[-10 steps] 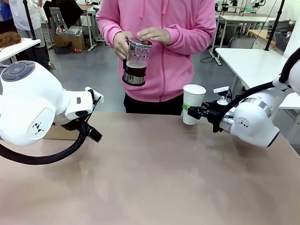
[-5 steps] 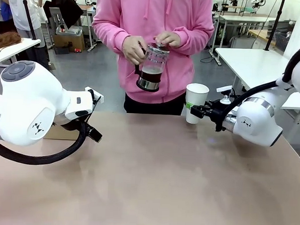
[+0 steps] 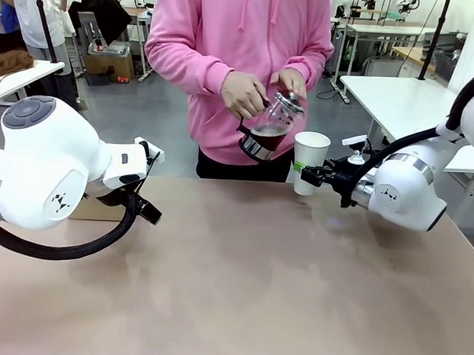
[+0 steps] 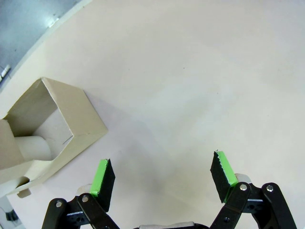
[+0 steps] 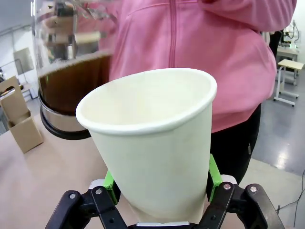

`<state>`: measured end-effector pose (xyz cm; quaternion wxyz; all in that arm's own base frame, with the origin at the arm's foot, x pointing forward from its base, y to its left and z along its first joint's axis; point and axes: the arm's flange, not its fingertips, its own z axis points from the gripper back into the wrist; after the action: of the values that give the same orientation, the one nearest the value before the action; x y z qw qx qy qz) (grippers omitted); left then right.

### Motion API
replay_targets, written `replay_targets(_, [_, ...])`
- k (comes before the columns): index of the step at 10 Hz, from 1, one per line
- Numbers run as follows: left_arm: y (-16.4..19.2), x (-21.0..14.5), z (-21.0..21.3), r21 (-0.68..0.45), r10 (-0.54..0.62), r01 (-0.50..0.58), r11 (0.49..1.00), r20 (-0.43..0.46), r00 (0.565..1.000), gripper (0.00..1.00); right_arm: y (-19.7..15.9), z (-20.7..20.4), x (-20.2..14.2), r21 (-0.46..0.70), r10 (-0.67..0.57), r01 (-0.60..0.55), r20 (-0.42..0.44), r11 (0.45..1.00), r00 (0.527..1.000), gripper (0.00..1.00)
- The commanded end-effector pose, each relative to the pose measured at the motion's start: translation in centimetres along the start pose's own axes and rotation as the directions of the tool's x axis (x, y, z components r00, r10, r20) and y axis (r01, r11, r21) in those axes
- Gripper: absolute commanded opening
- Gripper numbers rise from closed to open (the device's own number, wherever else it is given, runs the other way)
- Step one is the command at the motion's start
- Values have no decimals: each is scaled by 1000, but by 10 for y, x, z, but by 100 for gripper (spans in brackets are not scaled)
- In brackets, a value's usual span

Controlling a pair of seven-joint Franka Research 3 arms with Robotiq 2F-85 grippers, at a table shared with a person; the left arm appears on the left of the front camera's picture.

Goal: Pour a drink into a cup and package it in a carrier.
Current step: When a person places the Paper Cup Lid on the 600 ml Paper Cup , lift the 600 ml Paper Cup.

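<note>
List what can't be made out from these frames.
- Cup interior: the front view is side-on and the right wrist view looks only into the upper part, so any liquid inside is unseen.
- Jug spout: too small in the front view; blurred and cut by the top edge in the right wrist view.
- Carrier: cut by the left edge in the left wrist view; the left arm hides most of it in the front view.

What my views cut off or blur

The base of the cup (image 5: 152,133) is hidden inside my right pincer (image 5: 162,180). Beyond it to the left, the jug (image 5: 71,71) is blurred and cropped at the top. Left of my left pincer (image 4: 164,177), the carrier (image 4: 52,129) runs off-frame.
</note>
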<state>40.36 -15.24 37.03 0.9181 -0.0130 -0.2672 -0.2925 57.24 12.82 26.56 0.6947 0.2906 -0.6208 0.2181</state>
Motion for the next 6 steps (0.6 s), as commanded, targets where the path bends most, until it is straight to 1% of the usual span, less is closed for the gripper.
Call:
replay_targets(1, [0,0,0,-2,1,-1,1000,1,1000,100,3,1,4,1,0,0,1,1000,1000,80])
replay_targets(6, [0,0,0,-2,1,-1,1000,1,1000,100,3,1,4,1,0,0,1,1000,1000,80])
